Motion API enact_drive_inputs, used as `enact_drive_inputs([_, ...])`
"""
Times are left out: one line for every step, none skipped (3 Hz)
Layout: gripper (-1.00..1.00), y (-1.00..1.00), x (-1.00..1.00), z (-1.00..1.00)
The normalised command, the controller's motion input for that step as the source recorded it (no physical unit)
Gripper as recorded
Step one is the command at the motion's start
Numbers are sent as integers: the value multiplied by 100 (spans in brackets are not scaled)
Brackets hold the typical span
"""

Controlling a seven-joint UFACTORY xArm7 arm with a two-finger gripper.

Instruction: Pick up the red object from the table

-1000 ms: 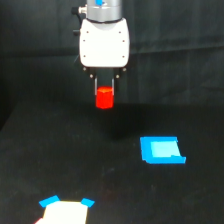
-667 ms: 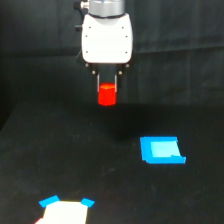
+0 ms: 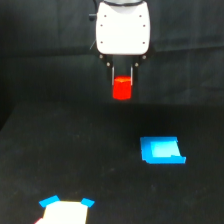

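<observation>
The red object (image 3: 121, 89) is a small bright red-orange stubby block hanging in the air above the black table (image 3: 75, 150). My gripper (image 3: 122, 84) is shut on its upper part, with dark fingers (image 3: 113, 74) reaching down from the white gripper body at the top of the exterior view. The block's lower half shows below the fingertips. It is well clear of the table surface.
A flat blue rectangle (image 3: 161, 150) lies on the table toward the exterior view's right, below the gripper. A white patch with blue corners (image 3: 65, 210) lies at the bottom, toward the exterior view's left.
The gripper has risen a little with the red object held in it and shifted slightly to the exterior view's right. The blue rectangle and white patch have not moved.
</observation>
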Motion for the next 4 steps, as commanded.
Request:
enact_drive_inputs([-100, -65, -82, -10])
enact_drive_inputs([-100, -100, -38, 60])
enact_drive_inputs([-100, -89, 44, 100])
enact_drive_inputs([-100, -100, 30, 100])
